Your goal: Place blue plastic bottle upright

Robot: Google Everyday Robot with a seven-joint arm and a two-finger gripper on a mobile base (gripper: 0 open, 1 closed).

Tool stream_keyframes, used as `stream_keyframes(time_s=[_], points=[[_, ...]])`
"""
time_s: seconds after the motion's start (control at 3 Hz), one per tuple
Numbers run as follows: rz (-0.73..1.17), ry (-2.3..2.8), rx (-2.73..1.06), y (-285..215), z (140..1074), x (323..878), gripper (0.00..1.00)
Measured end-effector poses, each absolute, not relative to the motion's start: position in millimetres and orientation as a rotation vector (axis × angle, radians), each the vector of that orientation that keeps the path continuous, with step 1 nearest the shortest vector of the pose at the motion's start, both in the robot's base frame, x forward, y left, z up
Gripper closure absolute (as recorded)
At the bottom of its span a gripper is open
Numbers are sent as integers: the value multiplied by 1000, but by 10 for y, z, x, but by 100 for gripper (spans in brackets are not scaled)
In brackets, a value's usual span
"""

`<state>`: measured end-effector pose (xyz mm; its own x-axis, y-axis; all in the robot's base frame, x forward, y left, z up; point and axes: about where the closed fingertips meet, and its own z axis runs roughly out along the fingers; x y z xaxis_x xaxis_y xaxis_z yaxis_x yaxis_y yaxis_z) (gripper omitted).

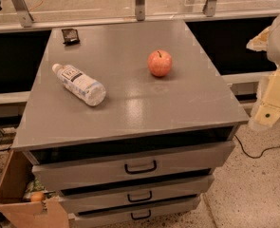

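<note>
The blue plastic bottle [79, 84] lies on its side on the left part of the grey cabinet top [144, 99]. Its white cap points to the back left and its base to the front right. It has a white-and-pale-blue label with dark print. My gripper [268, 109] is at the right edge of the view, beyond the cabinet's right side and well above its top, far from the bottle. It holds nothing that I can see.
A red apple [159, 63] stands upright on the back right of the top. A small black object [70, 36] lies at the back left corner. Below are three drawers with dark handles [140, 167]. A cardboard box [21, 194] stands on the floor at the left.
</note>
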<state>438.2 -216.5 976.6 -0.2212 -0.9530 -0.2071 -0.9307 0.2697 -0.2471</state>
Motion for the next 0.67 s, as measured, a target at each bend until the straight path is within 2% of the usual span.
stream_keyframes(time_s=[0.33, 0.67], points=[[-100, 2231, -1724, -2165, 9766, 4382, 0], [-40, 2184, -1734, -1773, 9671, 4590, 0]])
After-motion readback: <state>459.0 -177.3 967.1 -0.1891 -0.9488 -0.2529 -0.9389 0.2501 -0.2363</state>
